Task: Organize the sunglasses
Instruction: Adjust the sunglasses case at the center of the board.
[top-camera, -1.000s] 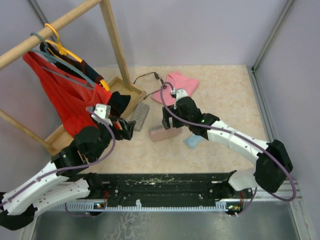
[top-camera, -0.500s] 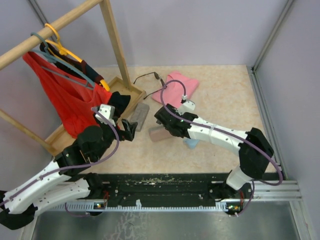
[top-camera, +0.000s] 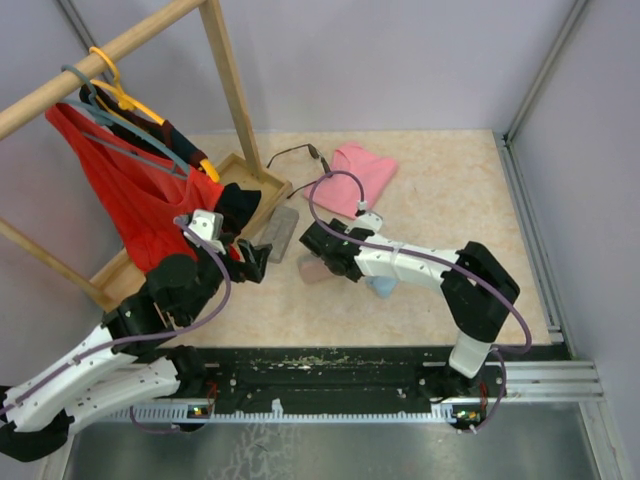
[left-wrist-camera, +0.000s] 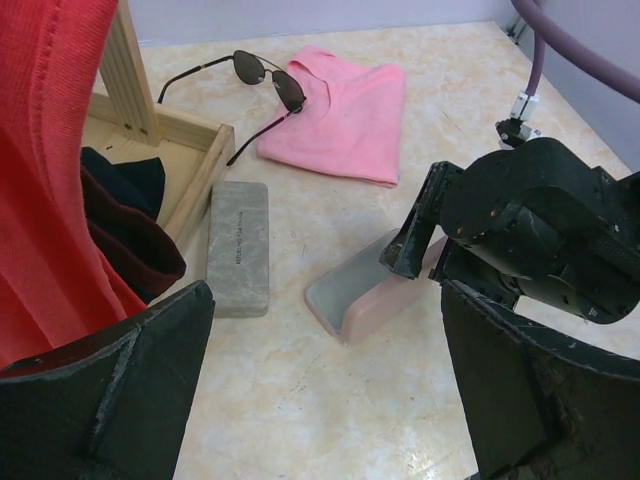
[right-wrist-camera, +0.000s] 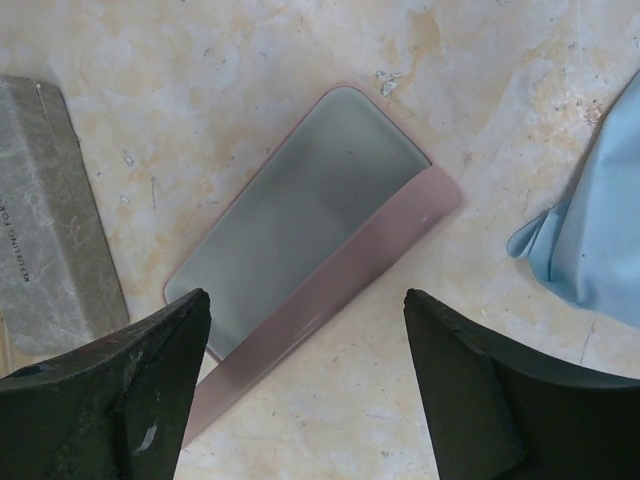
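Beige, stone-patterned worktop (top-camera: 450, 210) was recorded, enclosed by pale walls.

Nearest, on the left side: the left end effector (top-camera: 258, 262) was seen with its fingers spread wide and nothing between them. It was aimed toward the middle of the worktop, close beside a hanging red garment (top-camera: 130, 190).

Centre: the right end effector (right-wrist-camera: 305, 330) was observed with its fingers well apart, nothing clamped, directly over a pink case (left-wrist-camera: 365, 300). The case was found lying open, its grey lining turned upward. Contact between fingers and case could not be determined. A light-blue cloth (right-wrist-camera: 590, 250) was noted just to the right of the case.

Left of the pink case: a grey case (left-wrist-camera: 238, 248) was logged, closed and flat, alongside the base of a wooden rack (top-camera: 225, 80).

Farther back: a folded pink cloth (left-wrist-camera: 340, 110) was noted. One pair of sunglasses (left-wrist-camera: 262, 80) was made out with arms unfolded, lying on the worktop between the rack base and the pink cloth, one lens touching the cloth's edge. Both end effectors were well apart from it.

Far left: hangers (top-camera: 120, 85) were seen on the rack's rail.
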